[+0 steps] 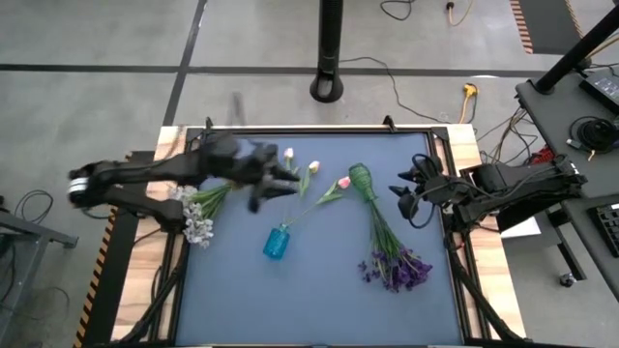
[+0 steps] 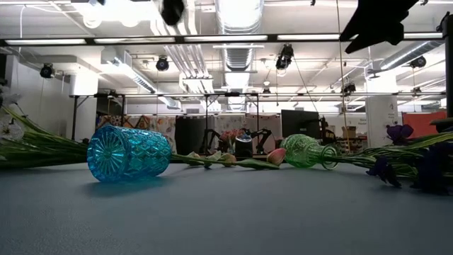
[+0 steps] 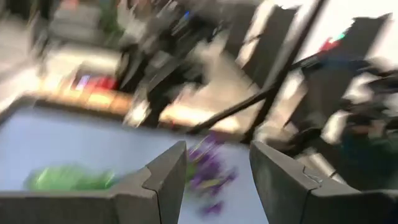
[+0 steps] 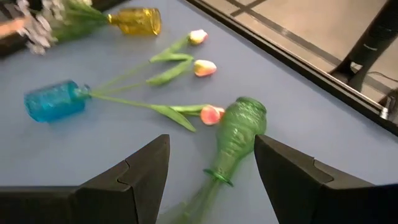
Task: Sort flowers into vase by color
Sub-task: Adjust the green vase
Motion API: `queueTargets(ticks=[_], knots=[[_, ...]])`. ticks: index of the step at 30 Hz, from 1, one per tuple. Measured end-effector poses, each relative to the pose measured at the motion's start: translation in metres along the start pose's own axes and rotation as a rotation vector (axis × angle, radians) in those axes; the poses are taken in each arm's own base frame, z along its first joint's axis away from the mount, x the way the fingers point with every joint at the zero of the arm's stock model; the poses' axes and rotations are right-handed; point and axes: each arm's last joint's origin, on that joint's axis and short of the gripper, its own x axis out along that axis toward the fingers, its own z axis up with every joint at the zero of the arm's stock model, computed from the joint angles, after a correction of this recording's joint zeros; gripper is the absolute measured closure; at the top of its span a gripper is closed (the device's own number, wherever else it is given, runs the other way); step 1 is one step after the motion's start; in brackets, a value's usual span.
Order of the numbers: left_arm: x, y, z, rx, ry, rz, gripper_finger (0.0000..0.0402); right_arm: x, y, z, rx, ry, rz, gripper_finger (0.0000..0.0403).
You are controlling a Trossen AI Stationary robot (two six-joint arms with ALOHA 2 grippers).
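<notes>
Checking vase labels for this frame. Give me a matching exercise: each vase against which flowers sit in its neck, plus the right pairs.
Column 1:
1. blue vase
2. green vase
3. yellow vase

Column 2:
a. white sprigs
b. pink tulips
c. purple blooms

All three vases lie on their sides on the table, stems in their necks.

Pairs: 1-b, 2-c, 3-a
</notes>
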Motion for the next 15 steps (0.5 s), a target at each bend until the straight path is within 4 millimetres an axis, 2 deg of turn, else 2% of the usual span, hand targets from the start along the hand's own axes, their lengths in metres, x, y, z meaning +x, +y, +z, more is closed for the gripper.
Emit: queueTargets(ticks=[3,6,12,15], knots=[[-0.025,-0.024,-0.007,0.091,-0.095,-0.09,0.0242,0.001,0.001,0.002,-0.003,-0.029,-0.018,0.0177],[-0.04,-0.035,-0.019,0.162,-0.142,-0.141,0.0242,0.002,0.0,0.001,-0.008,-0.029,-0.033,0.0177],[-0.049,-0.037,-0.032,0.144,-0.154,-0.161,0.0242,0.013,0.005,-0.002,0.111,0.043,-0.023,0.0177],[-0.052,-0.039,-0.029,0.182,-0.169,-0.161,0.0242,0.022,0.01,-0.004,0.135,0.118,0.002,0.0177]])
